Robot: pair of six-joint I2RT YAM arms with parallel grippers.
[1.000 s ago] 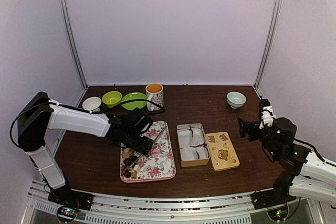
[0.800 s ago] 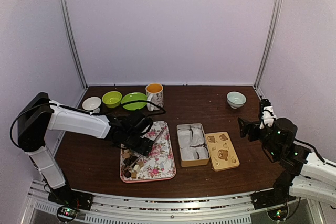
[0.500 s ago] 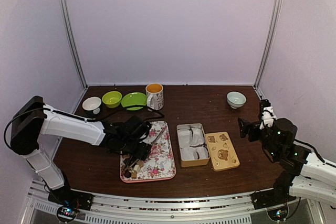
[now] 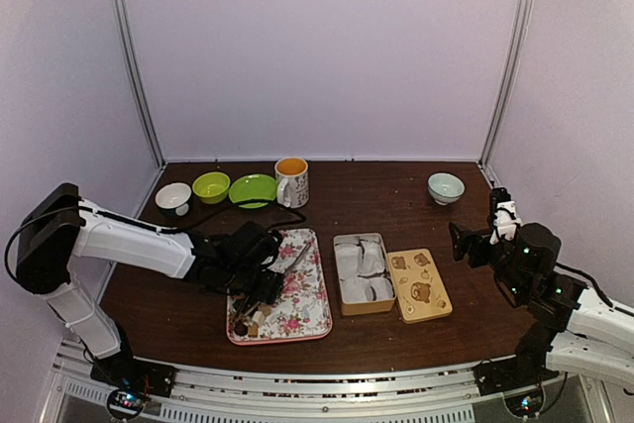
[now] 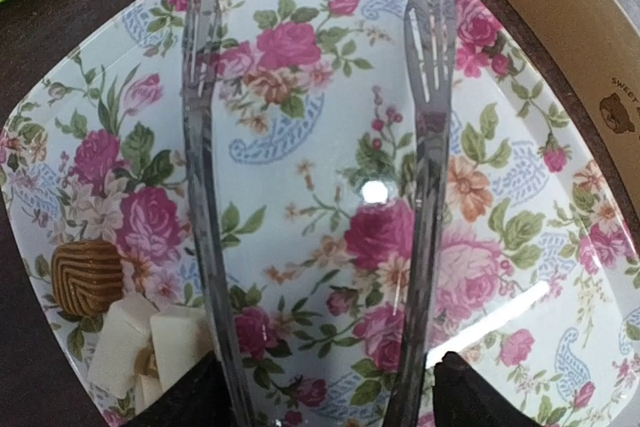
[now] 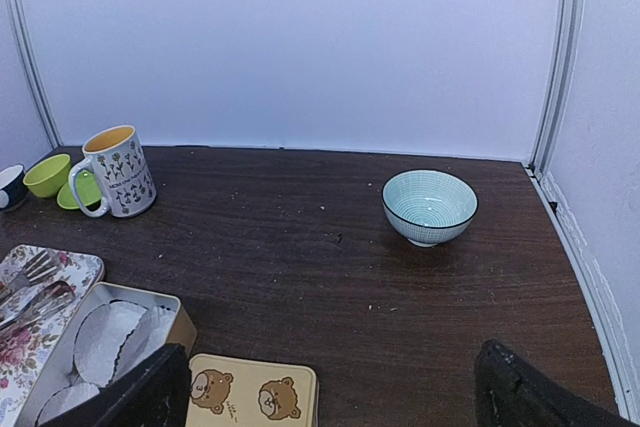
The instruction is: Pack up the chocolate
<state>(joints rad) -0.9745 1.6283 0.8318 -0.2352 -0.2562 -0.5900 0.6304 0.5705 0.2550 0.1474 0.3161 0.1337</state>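
We log the left pincer (image 5: 318, 399) clamped on the metal tongs (image 5: 428, 137), whose two blades stand spread above the floral tray (image 5: 520, 277). The chocolate (image 5: 110, 307) lies in the tray's near-left corner (one ribbed brown piece beside pale blocks), just beside the left blade and outside the gap between the blades. The right pincer (image 6: 330, 387) hangs with its fingers wide apart above the tabletop (image 6: 300, 237), well apart from the tray.

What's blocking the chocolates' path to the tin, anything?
Nothing visible. The chocolates lie in the near-left corner of the floral tray; the tin sits open just right of the tray, lid lying beyond it. The left gripper holds tongs over the tray.
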